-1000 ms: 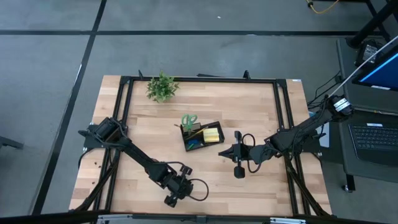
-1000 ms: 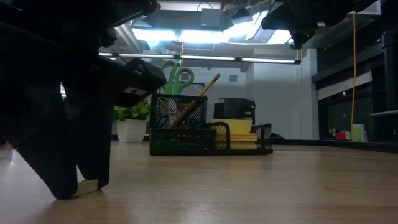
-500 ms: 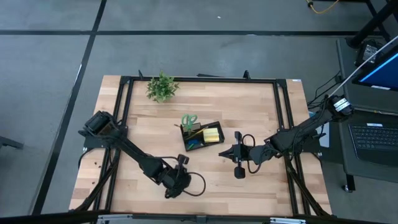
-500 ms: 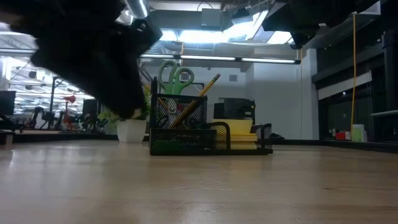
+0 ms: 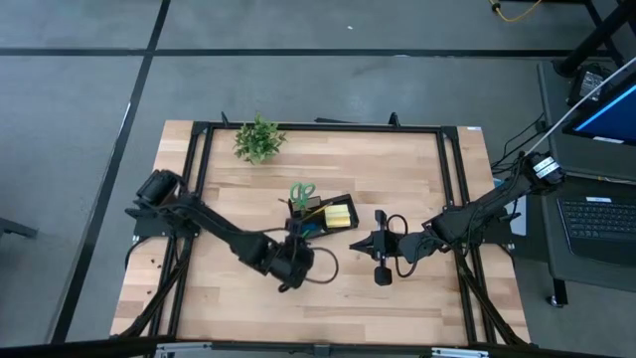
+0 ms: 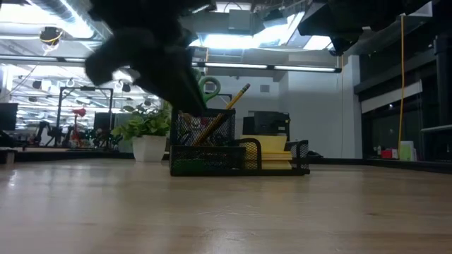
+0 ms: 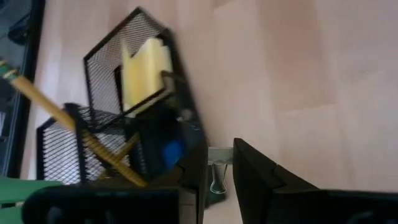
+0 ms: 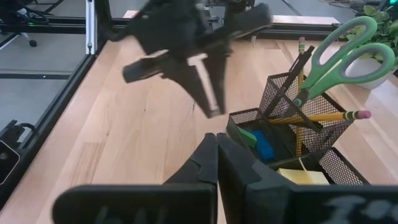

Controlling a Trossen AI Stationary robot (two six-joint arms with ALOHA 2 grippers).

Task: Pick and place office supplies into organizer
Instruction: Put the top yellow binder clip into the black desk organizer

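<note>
The organizer is a black mesh tray near the table's middle. It holds green-handled scissors, pencils, a yellow sticky-note pad, a small blue block and a green piece. My left gripper hovers just near-left of the organizer, shut on a small metal clip. It shows as a dark blur in the low view and farther off in the right wrist view. My right gripper waits shut, right of the organizer. My left gripper pinches the small metal clip between its two fingers. The clip's silver wire loops show in the gap between them. It is lifted clear of the table, and the fingers slant toward the organizer. From the right wrist view a pale strip shows between the fingertips.
A small potted plant stands at the far left of the table. Black frame rails run around the tabletop. Bare wood lies near and left of the organizer. A desk with a laptop stands beyond the right edge.
My left gripper has risen from the tabletop near the near edge. It has moved toward the far side and slightly right, up to the organizer. The small clip has been lifted clear of the wood with it. My right arm has kept still.
</note>
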